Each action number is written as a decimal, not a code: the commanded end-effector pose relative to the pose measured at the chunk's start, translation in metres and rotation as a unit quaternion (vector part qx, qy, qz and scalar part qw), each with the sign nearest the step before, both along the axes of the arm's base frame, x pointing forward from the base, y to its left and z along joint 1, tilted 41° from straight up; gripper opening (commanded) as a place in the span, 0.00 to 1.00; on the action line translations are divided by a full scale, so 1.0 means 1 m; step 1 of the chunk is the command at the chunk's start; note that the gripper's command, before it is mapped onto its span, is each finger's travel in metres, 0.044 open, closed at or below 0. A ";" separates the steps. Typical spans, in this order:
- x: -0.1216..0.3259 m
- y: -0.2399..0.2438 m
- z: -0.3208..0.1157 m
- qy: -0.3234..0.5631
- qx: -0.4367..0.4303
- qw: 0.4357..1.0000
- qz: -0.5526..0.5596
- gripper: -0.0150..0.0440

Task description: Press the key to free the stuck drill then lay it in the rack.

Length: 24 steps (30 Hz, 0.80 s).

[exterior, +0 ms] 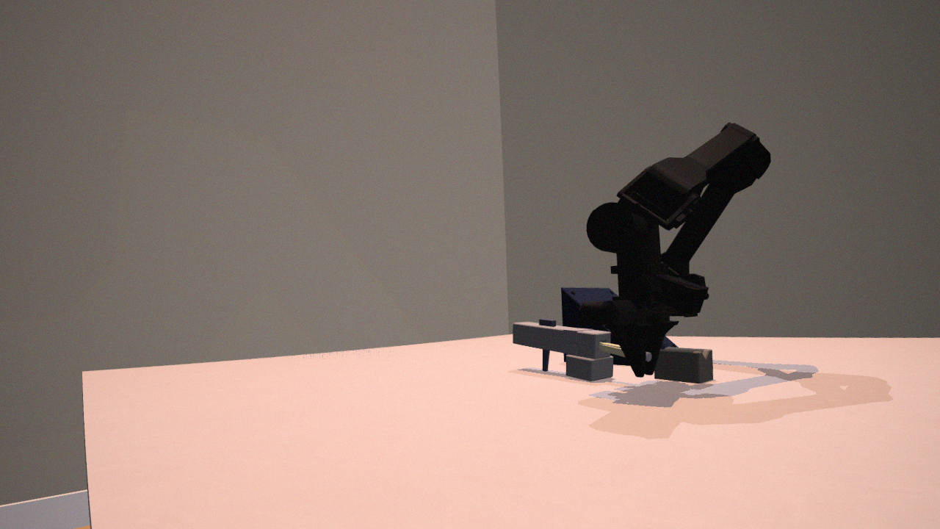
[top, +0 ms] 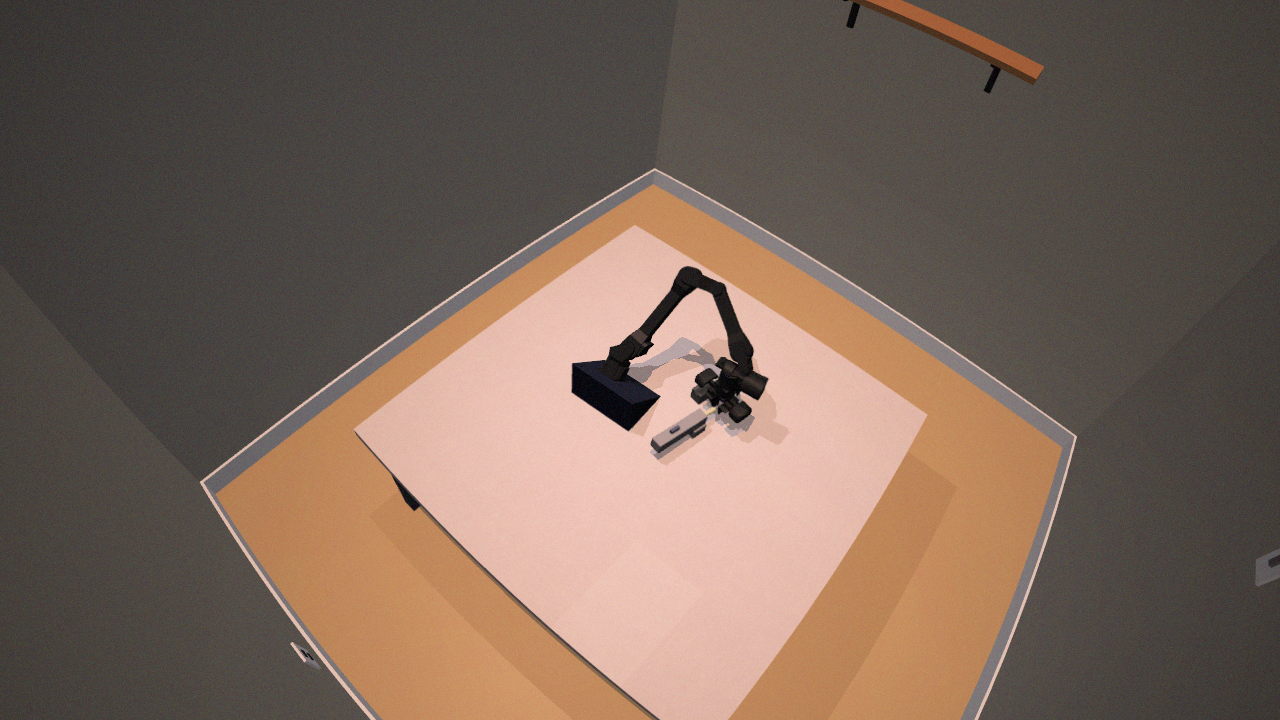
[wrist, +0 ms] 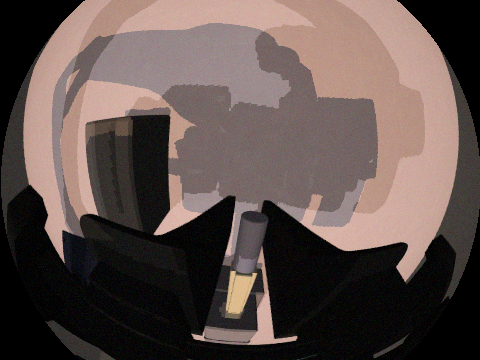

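I'm holding the gripper (top: 721, 410) (exterior: 646, 369) (wrist: 248, 206) low over the pale table (top: 519, 376) (exterior: 328, 447) (wrist: 440, 125), its fingers standing narrowly parted around the drill (top: 711, 411) (exterior: 614, 349) (wrist: 251, 237). I'm seeing a slim gap between the left-hand finger in the wrist view and the grey shank, so I'm not reading this as a firm pinch. The drill's yellow part is showing between shank and grey housing (top: 680, 431) (exterior: 551, 337) (wrist: 231, 320); its far end is meeting the housing's face, but I can't tell how deep it's sitting. The small dark key (top: 674, 429) (exterior: 546, 322) is sitting on top of the housing, away from the fingers. A grey block (exterior: 589, 367) is resting under the housing's drill end. A dark block (top: 699, 394) (exterior: 683, 365) (wrist: 125, 175) is standing on the table near the gripper. The drill isn't lying in any rack.
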<state>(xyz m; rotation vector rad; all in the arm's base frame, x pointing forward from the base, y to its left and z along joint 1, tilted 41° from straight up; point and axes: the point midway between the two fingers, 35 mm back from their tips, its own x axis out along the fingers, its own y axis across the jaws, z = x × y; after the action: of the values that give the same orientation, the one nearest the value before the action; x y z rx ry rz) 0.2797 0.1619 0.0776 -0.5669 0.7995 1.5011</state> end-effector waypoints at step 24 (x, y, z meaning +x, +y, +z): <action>0.001 -0.006 -0.007 -0.004 0.001 1.000 -0.002 1.00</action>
<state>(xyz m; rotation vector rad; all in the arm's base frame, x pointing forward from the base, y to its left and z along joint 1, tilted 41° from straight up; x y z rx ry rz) 0.2816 0.1573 0.0728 -0.5670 0.7956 1.4919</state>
